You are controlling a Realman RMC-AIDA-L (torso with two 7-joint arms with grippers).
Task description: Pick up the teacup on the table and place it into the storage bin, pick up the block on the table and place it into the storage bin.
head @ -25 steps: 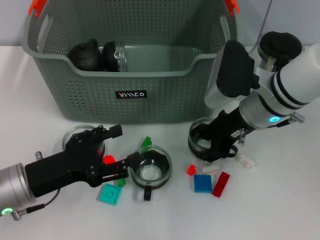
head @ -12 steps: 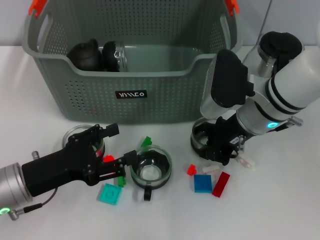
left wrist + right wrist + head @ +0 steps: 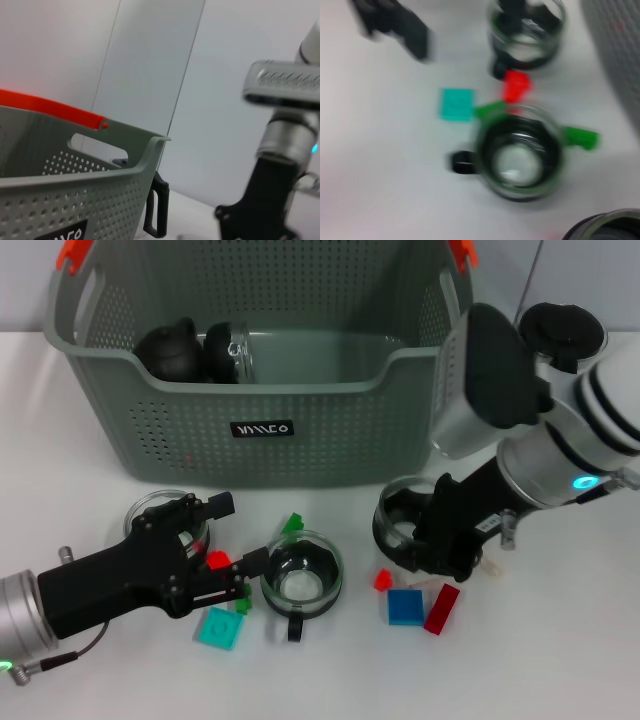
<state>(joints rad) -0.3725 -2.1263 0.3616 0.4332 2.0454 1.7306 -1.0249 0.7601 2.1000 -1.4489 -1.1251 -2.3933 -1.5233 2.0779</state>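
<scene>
The left pincer (image 3: 225, 545) is held above the white surface (image 3: 560, 660), its fingers spread open, one reaching towards the middle teacup (image 3: 301, 578). A red block (image 3: 217, 560) sits on the table below those fingers; a second teacup (image 3: 165, 512) is half hidden behind the arm. Behind stands the storage bin (image 3: 260, 430). The right pincer (image 3: 440, 540) is at a third teacup (image 3: 400, 525), which it largely covers; I cannot tell its state.
</scene>
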